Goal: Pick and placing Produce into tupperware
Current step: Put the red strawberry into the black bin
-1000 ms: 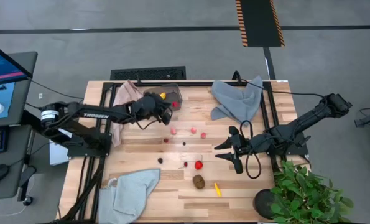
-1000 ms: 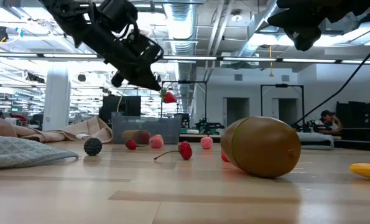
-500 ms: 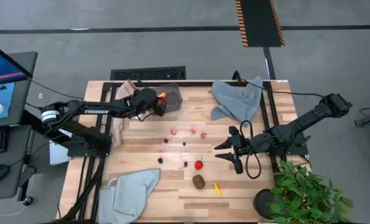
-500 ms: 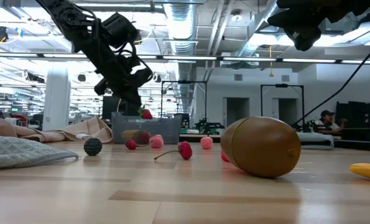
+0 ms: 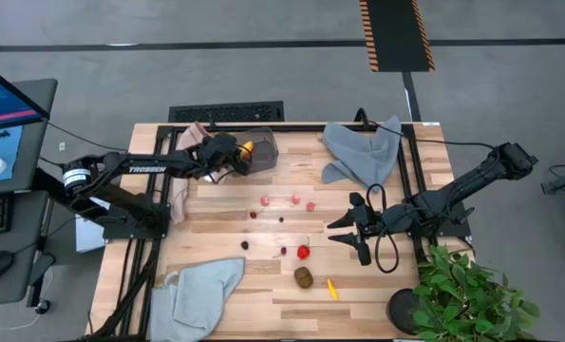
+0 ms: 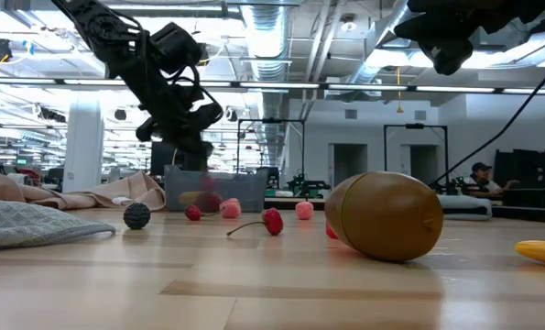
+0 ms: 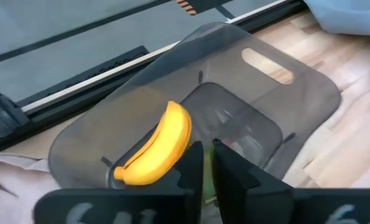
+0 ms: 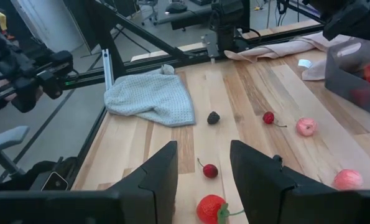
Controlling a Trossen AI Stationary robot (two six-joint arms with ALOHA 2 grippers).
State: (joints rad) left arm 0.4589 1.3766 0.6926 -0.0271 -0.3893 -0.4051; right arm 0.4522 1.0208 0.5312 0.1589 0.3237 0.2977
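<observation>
A translucent grey tub (image 5: 260, 150) with rounded corners was seen at the table's far edge, holding a smooth curved yellow banana (image 7: 155, 144). Over it the left gripper (image 5: 233, 157) was held, fingers nearly together, letting go of a red strawberry. The right gripper (image 5: 344, 231), fingers apart, was kept beside a glossy red strawberry (image 5: 303, 252), well apart from the tub.
</observation>
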